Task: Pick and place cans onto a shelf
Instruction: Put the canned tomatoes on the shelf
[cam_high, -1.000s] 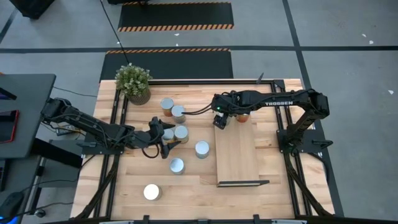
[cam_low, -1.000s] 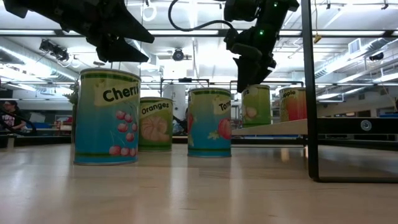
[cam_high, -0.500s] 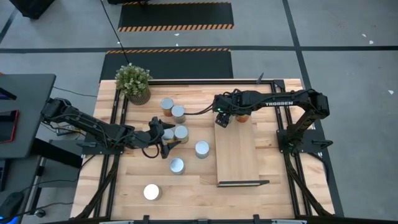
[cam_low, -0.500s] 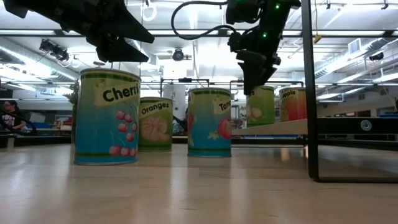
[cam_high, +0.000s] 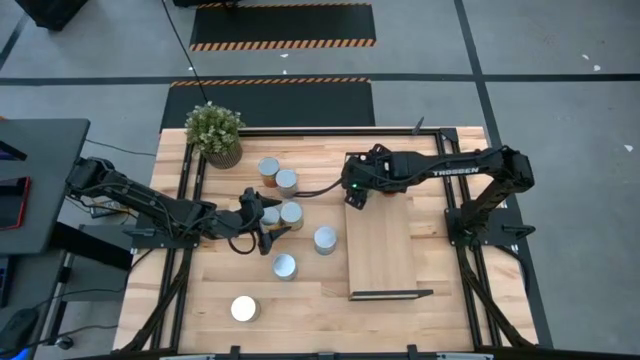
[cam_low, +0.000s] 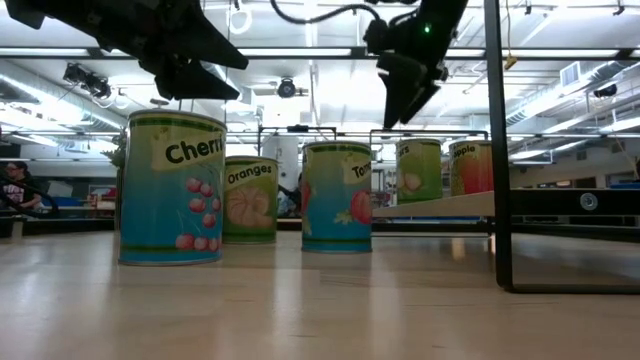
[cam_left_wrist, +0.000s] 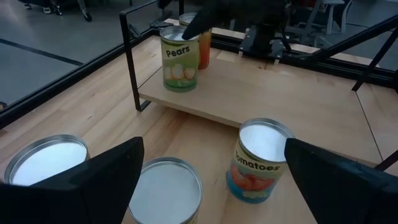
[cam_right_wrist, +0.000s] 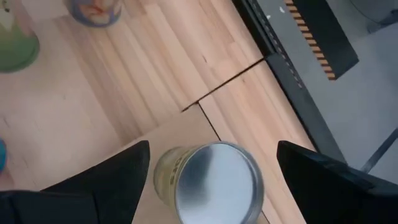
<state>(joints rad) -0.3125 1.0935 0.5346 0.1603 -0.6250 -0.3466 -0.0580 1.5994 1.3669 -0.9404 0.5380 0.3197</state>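
Several cans stand upright on the table: a cluster, two nearer ones, and one with a bright white top. My left gripper hangs open above the cluster, over the Oranges can, touching nothing. On the far end of the shelf a Pears can rests on its base next to an orange-red can. My right gripper is open above the Pears can, its fingers clear of the lid.
A potted plant stands at the far left corner. Black frame posts rise at the shelf's ends and rails run along the table's sides. Bare board lies on the shelf's near half.
My right gripper has risen from around the top of the Pears can and tipped a little, staying open. The can remains upright on the shelf.
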